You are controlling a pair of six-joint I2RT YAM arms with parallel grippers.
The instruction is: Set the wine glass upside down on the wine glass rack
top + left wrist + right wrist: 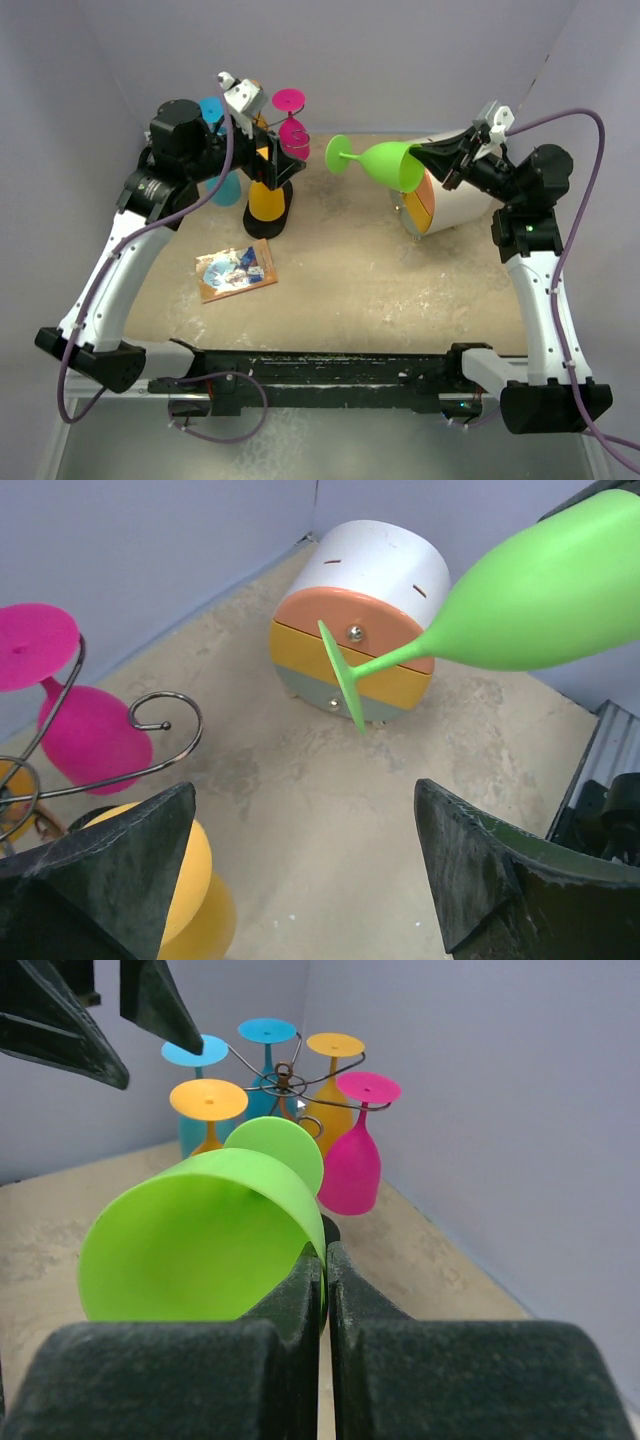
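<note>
- Sandy table point(400, 290) fills most of the top view and carries everything else we see.
- White drum point(455, 205) lies on its side at the far right, and its orange, yellow and grey drawer fronts point(350, 655) face left.
- Wire rack point(283, 1082) stands at the far left. Pink, blue and orange glasses point(352, 1170) hang on its curled arms, bowls down and feet up.
- Green glass point(390, 165) is in the air on its side between rack and drum. Its foot points left toward the rack and is clear of it.
- Card point(236, 272) lies flat on the table, on the near side of the rack.
- Right gripper point(325, 1260) is closed tight, and we see it pinching the green glass by the wall of its bowl at the rim.
- Left gripper point(303, 790) hovers just beside the rack with its jaws spread wide, and we see nothing between them.
</note>
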